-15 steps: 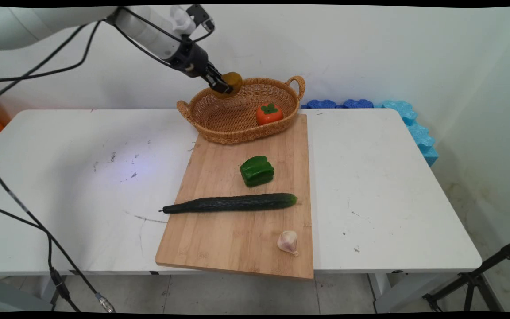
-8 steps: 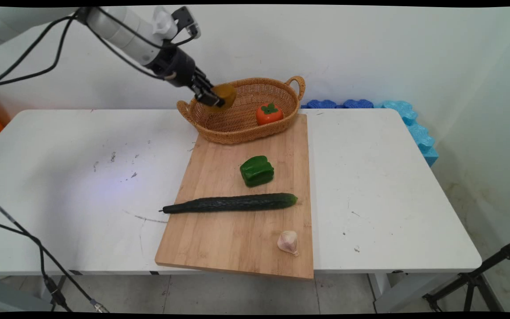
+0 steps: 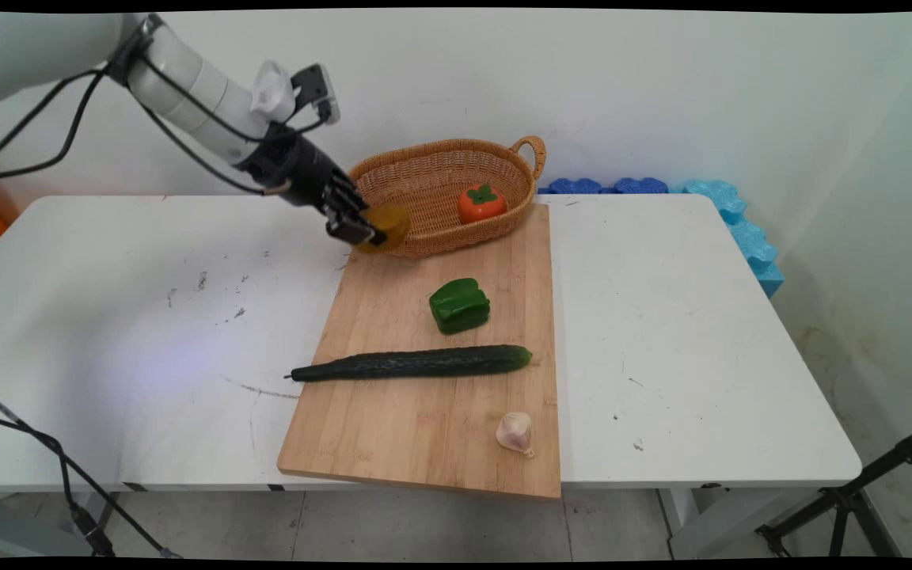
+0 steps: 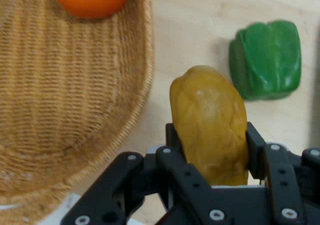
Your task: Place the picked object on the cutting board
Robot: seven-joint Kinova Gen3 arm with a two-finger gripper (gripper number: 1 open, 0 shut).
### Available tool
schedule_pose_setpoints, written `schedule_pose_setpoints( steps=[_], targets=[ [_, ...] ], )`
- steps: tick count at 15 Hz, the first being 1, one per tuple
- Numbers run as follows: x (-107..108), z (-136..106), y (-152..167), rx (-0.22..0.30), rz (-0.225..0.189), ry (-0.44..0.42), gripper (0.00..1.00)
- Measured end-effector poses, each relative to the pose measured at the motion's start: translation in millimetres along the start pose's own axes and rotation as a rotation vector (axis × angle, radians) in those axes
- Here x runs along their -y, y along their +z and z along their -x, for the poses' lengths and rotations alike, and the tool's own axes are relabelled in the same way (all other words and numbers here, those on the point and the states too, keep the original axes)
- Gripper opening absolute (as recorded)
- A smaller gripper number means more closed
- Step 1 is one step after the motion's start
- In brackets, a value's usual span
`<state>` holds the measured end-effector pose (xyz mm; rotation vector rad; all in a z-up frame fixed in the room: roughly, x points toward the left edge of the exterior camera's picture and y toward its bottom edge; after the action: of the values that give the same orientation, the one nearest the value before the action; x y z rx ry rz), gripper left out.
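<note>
I am gripping a brownish-yellow potato (image 4: 210,122) between my fingers (image 4: 256,147), holding it in the air just outside the wicker basket's (image 3: 424,170) near rim, above the far left corner of the wooden board (image 3: 393,427).

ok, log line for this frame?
gripper: shut on potato | over board, beside basket | in basket: persimmon | on board: pepper, cucumber, garlic

Robot lab or test room, not a real kitchen. Bare white wall (image 3: 662,87), scuffed white table (image 3: 147,317), blue foam blocks (image 3: 741,229), black tripod legs (image 3: 860,499), cutting board (image 3: 424,412).
</note>
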<state>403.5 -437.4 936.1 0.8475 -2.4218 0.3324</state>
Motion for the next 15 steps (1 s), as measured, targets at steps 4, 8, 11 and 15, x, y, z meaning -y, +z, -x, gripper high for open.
schedule_pose_setpoints(
  steps=[4, 8, 11, 15],
  targets=[
    [-12, 20, 16, 0.031, 0.026, -0.003, 0.0],
    [-21, 39, 36, 0.061, 0.041, -0.009, 0.0],
    [-25, 48, 50, 0.076, 0.047, -0.012, 0.0],
    [-28, 55, 65, 0.089, 0.049, -0.015, 0.0]
  ],
)
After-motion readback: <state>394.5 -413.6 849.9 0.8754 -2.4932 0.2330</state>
